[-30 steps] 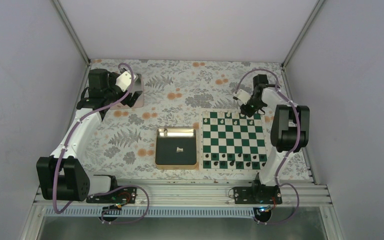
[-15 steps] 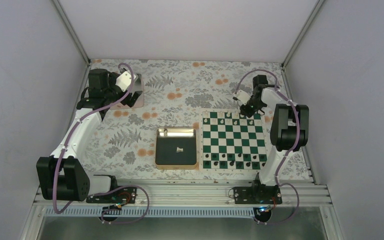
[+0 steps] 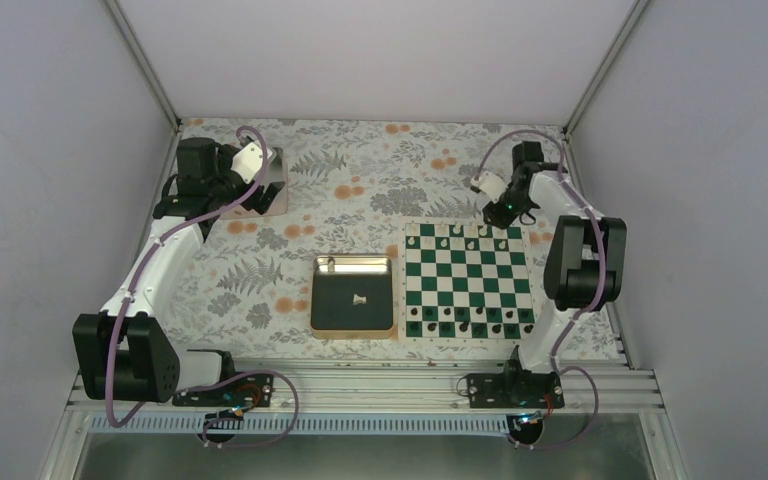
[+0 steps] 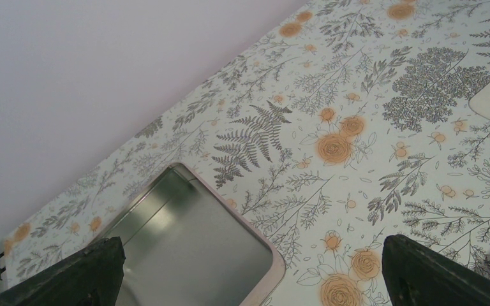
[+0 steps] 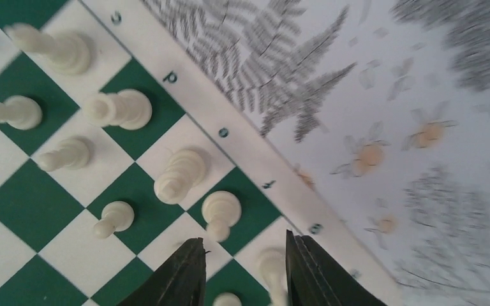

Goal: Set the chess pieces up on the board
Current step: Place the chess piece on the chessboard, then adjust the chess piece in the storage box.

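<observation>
The green and white board [image 3: 468, 280] lies right of centre. White chess pieces [image 3: 457, 235] stand on its two far rows, black pieces on the near rows. Two more white pieces [image 3: 359, 299] lie in the gold-rimmed tray [image 3: 317, 294]. My right gripper [image 3: 501, 213] hovers over the board's far right corner, open and empty. In the right wrist view [image 5: 242, 255] its jaws stand apart above the standing white pieces [image 5: 178, 175], with one piece [image 5: 271, 264] below them beside the right finger. My left gripper [image 3: 250, 195] is wide open and empty at the far left.
A silver tin tray [image 4: 185, 248] lies under my left gripper [image 4: 255, 284] at the far left of the floral cloth [image 3: 360, 190]. The side walls stand close to both arms. The board's white border with letters [image 5: 223, 131] runs past the right gripper.
My right gripper has lifted a little from the board's far row. The left arm has not moved.
</observation>
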Available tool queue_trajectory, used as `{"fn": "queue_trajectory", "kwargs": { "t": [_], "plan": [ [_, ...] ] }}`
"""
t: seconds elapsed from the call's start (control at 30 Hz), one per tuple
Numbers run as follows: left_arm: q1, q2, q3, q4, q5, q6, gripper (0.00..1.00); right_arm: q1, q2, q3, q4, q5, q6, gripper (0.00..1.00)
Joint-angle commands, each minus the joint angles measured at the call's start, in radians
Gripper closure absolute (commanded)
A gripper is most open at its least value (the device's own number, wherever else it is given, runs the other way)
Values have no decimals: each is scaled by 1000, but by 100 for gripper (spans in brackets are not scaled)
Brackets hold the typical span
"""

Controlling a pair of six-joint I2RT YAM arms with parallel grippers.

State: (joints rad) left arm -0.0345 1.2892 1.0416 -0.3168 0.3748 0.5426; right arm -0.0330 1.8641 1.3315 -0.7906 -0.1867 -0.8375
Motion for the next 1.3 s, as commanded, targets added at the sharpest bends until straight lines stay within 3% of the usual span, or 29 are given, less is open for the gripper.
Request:
{"fn": "queue_trajectory", "kwargs": {
  "t": [0.0,0.17,0.47,0.67,0.87,1.27],
  "plan": [
    [4,-3,15,-2,13,11,0,28,-118,91,-57,20,15,65],
    [4,-6,15,-2,11,12,0,161,-178,200,-137,50,44,62],
    [4,-15,16,-2,12,10,0,612,-122,311,-166,47,111,60],
    [4,-18,18,-4,18,11,0,852,-77,220,-85,20,14,56],
    [4,-24,15,-3,18,11,0,904,83,328,-266,-8,100,64],
    [3,-16,16,-4,26,13,0,943,51,97,-221,-67,181,63]
  ]
}}
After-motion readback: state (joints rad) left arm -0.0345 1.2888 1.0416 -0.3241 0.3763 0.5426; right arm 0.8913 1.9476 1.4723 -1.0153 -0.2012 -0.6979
